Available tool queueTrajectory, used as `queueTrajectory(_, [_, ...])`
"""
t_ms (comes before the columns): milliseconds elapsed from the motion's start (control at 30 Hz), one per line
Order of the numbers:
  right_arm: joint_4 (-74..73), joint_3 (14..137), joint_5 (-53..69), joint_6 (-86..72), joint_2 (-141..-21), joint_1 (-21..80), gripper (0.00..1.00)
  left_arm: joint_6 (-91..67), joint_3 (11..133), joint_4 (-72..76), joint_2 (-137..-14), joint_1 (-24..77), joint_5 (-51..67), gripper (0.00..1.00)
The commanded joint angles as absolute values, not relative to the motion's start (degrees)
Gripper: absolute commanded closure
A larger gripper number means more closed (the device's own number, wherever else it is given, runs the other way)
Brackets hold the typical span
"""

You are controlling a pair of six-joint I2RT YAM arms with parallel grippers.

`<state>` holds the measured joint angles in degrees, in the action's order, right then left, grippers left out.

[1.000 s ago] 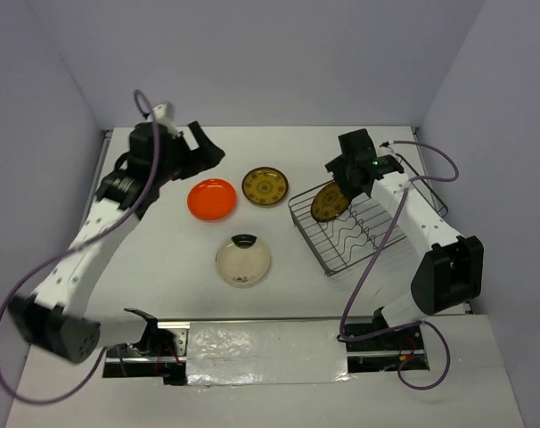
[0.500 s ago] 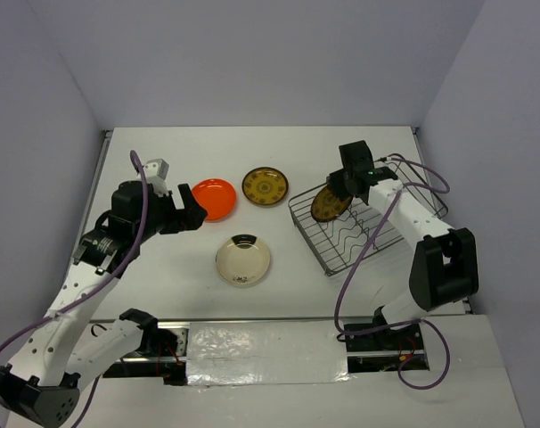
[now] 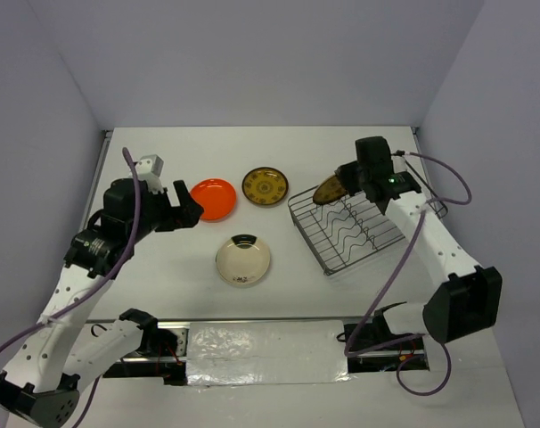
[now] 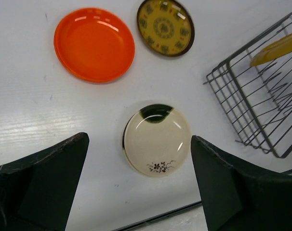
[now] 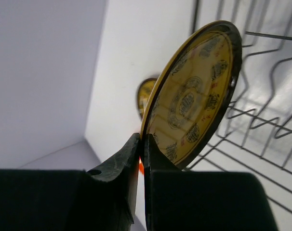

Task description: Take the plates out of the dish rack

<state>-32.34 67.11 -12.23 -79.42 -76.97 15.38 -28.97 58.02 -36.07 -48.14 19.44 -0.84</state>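
- The right gripper (image 5: 142, 140) is clamped on the rim of the held plate (image 5: 194, 101), with one finger on each face and only a thin bite of the edge between them.
- The held plate hangs tilted over the far-left corner of the rack (image 3: 310, 243). It looks clear of the divider wires, though whether its low edge touches any wire is hard to tell.
- The step in hand appears to be carrying this plate out of the rack.
- To do it well, lift straight up until the low edge is above the flared side, and only then swing left toward the table (image 3: 163, 259).
- The bite is shallow and the glaze looks slick, so move slowly and avoid sudden wrist turns that could twist the plate out.
- Set it down on bare table beside the others, lowering the free edge first and then letting go.
- The held plate is small and round, with a dark rim and a yellow face printed with brown medallions.
- The orange plate (image 3: 212, 198), the brown plate (image 3: 265, 185) and the cream plate (image 3: 243, 260) lie flat on the table left of the rack, apart from one another.
- No other plate shows in the rack, so this seems to be the last one.
- The left gripper (image 3: 188, 205) hovers with its jaws spread wide and empty, just left of the orange plate. It should stay clear of the landing spot.
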Motion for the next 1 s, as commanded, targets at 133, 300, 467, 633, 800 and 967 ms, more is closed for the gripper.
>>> queueTrajectory(133, [-30.24,79.35,-6.71,-63.75,-69.79,15.47,1.0,-37.34,69.16,-34.28,-48.43,19.6,-5.45,0.0])
queueTrajectory(300, [-40.35,97.14,1.76,-25.28,-75.31,22.56,1.0,-47.09,79.79,-35.77,-52.99,19.6,-4.14,0.01])
queueTrajectory(467, [-43.6,86.79,-14.63,8.74,-71.3,42.93,1.0,-53.33,86.74,-36.21,-60.01,19.51,6.58,0.0])
queueTrajectory(633, [-44.2,77.88,-19.76,21.61,-67.41,57.81,1.0,-58.35,79.38,-27.54,-59.5,19.6,14.91,0.0])
queueTrajectory(800, [-46.85,81.64,-21.27,25.74,-71.71,68.53,1.0,-58.54,72.7,-24.7,-62.4,19.77,21.44,0.01])
queueTrajectory(967, [-40.53,86.38,-28.38,28.38,-77.77,72.85,1.0,-58.27,66.28,-21.1,-63.19,20.48,24.17,0.04])
